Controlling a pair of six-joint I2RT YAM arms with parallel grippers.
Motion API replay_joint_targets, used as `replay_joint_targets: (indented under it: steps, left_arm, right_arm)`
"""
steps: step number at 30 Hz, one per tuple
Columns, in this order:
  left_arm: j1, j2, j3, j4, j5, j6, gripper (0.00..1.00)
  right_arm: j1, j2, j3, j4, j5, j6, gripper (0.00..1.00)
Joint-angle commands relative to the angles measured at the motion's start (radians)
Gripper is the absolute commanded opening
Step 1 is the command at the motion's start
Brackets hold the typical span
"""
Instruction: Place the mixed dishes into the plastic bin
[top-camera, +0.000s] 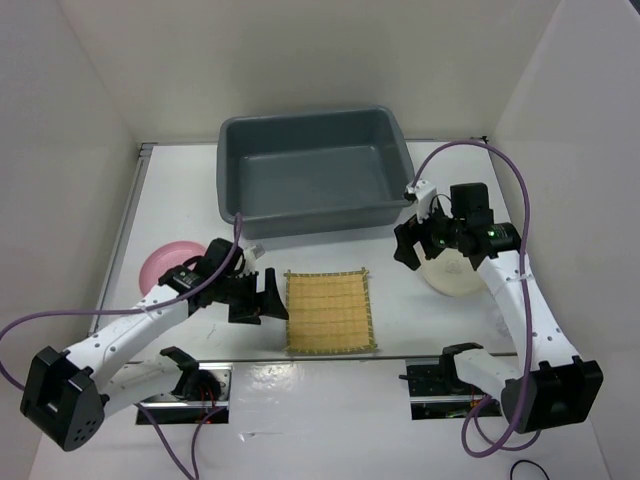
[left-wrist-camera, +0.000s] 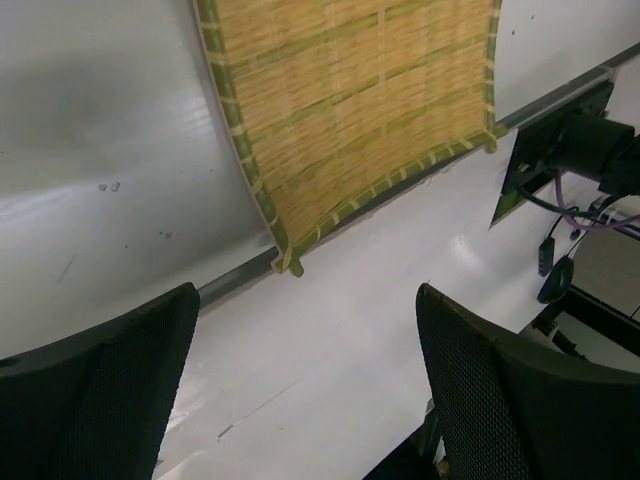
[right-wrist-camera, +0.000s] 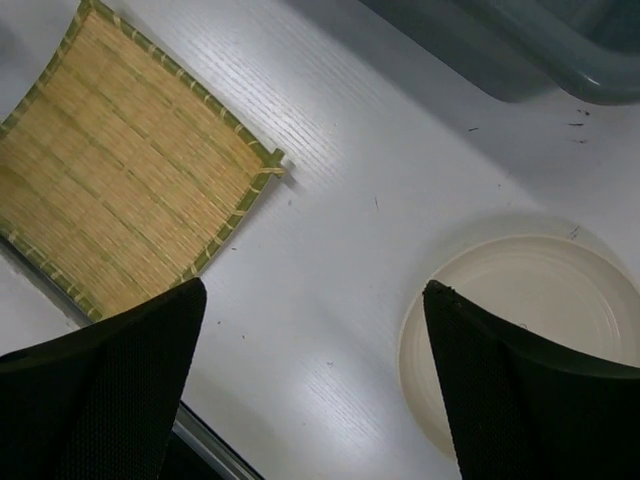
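The yellow woven placemat (top-camera: 330, 312) lies flat at the table's front centre; it also shows in the left wrist view (left-wrist-camera: 350, 110) and the right wrist view (right-wrist-camera: 120, 170). The pink plate (top-camera: 160, 264) lies at the left, partly hidden by my left arm. The cream-white plate (top-camera: 452, 275) lies at the right and shows in the right wrist view (right-wrist-camera: 520, 320). The gray-blue plastic bin (top-camera: 312, 172) stands empty at the back. My left gripper (top-camera: 262, 298) is open and empty, just left of the placemat. My right gripper (top-camera: 415, 240) is open and empty, above the cream plate's left edge.
White enclosure walls stand close on the left, right and back. A metal strip (top-camera: 300, 357) marks the table's front edge, with the arm bases (top-camera: 445, 375) and purple cables (top-camera: 500, 170) beyond it.
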Motion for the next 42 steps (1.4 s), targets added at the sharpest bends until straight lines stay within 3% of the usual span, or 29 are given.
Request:
replay_joint_targets:
  steps: [1, 5, 7, 9, 10, 11, 13, 19, 23, 27, 34, 42]
  left_arm:
    - [-0.027, -0.053, -0.052, 0.129, -0.021, -0.103, 0.96]
    - [-0.037, -0.037, -0.071, 0.153, -0.052, -0.135, 0.98]
    - [-0.037, -0.009, -0.071, 0.163, -0.075, -0.16, 0.99]
    - [-0.037, 0.005, -0.081, 0.173, -0.107, -0.174, 0.99]
    - [-0.037, 0.014, -0.104, 0.198, -0.108, -0.189, 0.99]
    - [-0.037, 0.014, -0.115, 0.215, -0.108, -0.204, 0.99]
    - [-0.037, 0.014, -0.146, 0.273, -0.098, -0.24, 0.99]
    - [-0.037, -0.02, -0.212, 0.322, -0.11, -0.283, 0.99]
    - [-0.037, -0.02, -0.255, 0.383, -0.112, -0.31, 0.99]
    - [-0.037, 0.112, -0.238, 0.449, -0.098, -0.301, 0.99]
    - [-0.046, 0.256, -0.094, 0.41, -0.141, -0.235, 0.99]
    - [-0.055, 0.345, -0.103, 0.489, -0.098, -0.235, 0.99]
  right_arm:
    - [0.005, 0.017, 0.003, -0.028, -0.075, -0.043, 0.94]
    - [0.071, 0.085, 0.026, -0.039, -0.099, -0.086, 0.94]
    - [0.071, 0.134, 0.026, -0.039, -0.173, -0.095, 0.84]
    - [0.071, 0.166, 0.017, -0.039, -0.225, -0.13, 0.64]
    - [0.082, 0.189, 0.008, -0.022, -0.236, -0.117, 0.38]
    - [0.082, 0.201, 0.008, -0.022, -0.201, -0.088, 0.22]
    - [0.114, 0.23, 0.02, -0.017, -0.201, -0.087, 0.09]
    - [0.234, 0.345, 0.057, -0.037, -0.189, -0.096, 0.03]
    - [0.286, 0.433, 0.066, 0.013, -0.088, -0.064, 0.0]
    - [0.373, 0.508, 0.047, 0.062, 0.069, -0.04, 0.0]
    - [0.399, 0.55, 0.038, 0.128, 0.143, -0.004, 0.0]
    - [0.424, 0.655, 0.018, 0.19, 0.206, 0.045, 0.0]
